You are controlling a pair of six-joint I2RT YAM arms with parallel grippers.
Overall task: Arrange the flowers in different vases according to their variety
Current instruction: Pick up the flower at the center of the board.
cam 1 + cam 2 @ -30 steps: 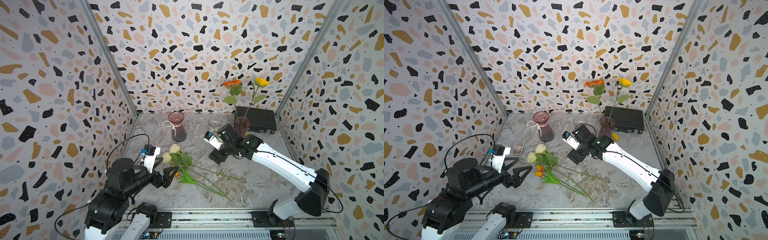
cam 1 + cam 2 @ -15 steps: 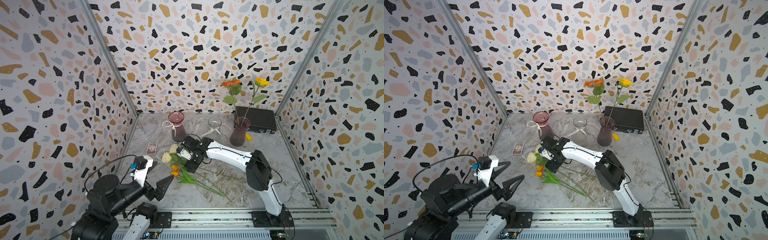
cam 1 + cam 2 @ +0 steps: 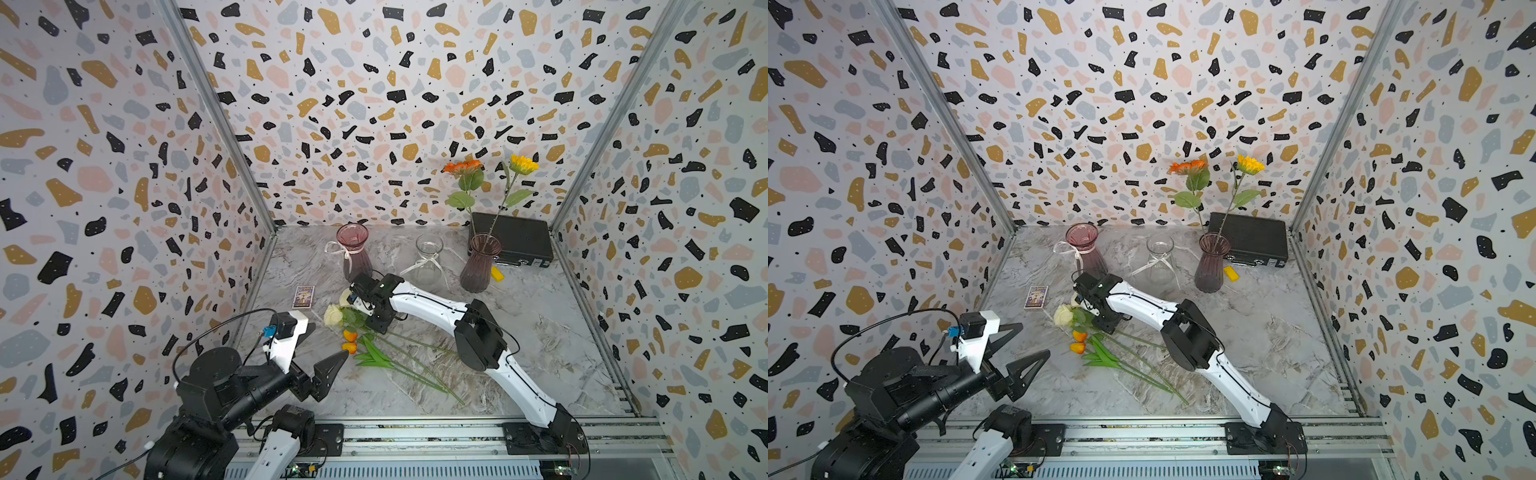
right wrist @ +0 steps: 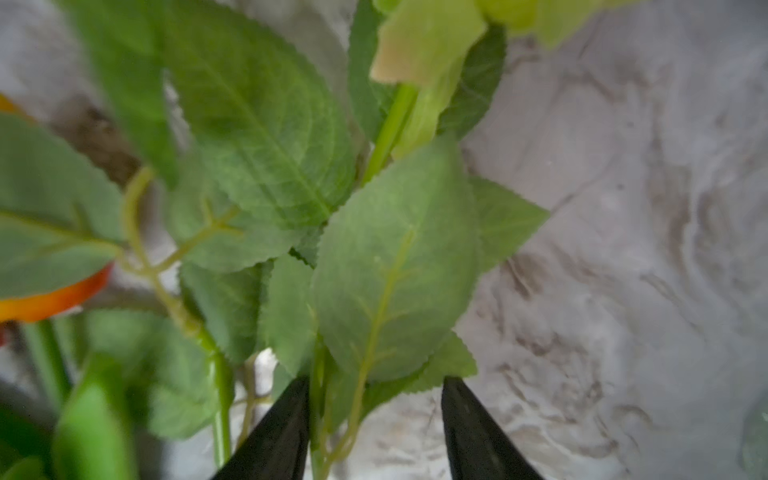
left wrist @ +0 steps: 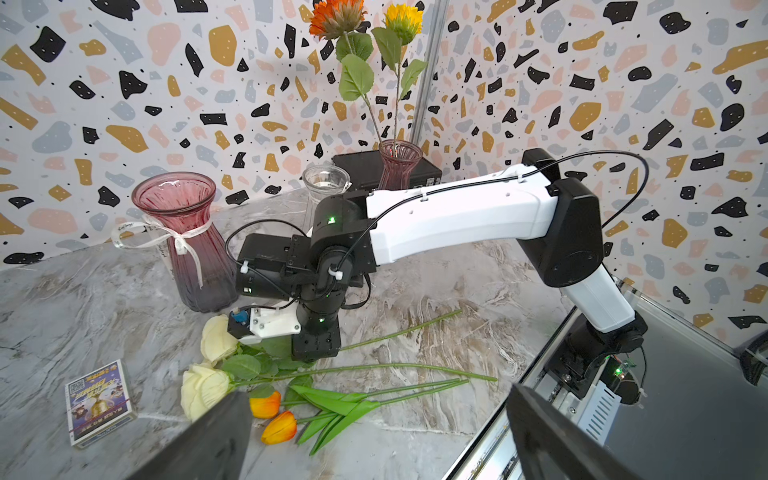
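Four of the six flowers are unplaced by my count, so I judge the job about a third done.

Sweeping from the left: my left gripper point(image 3: 331, 338) hangs over the front corner, jaws spread wide and empty. Beyond it a card box point(image 3: 304, 296) lies flat on the table point(image 3: 540, 332). The pink vase point(image 3: 353, 253) stands empty behind that. Just in front of it the two roses point(image 3: 333, 316) and two tulips point(image 3: 350, 336) lie with heads to the left, their stems fanning toward the front right and crossing.

My right gripper point(image 4: 376, 380) is down on the rose foliage. In the wrist view its jaws stand partly apart with leaves point(image 4: 395, 257) between them, and I see no pinch on anything.

Next comes the clear vase point(image 3: 429, 259), also empty. The purple vase point(image 3: 478, 266) holds both daisies point(image 3: 461, 167) upright, so that variety is sorted. Roses and tulips each need their own vase.

For room, the vases stand in a row across the back, apart from each other. The pink one is close behind my right wrist, so any lift of a rose has glass near it. The purple vase stands just before the black case point(image 3: 519, 241), with a small yellow piece point(image 3: 497, 274) at its foot. The table's front right is bare, the best place to swing a long stem.
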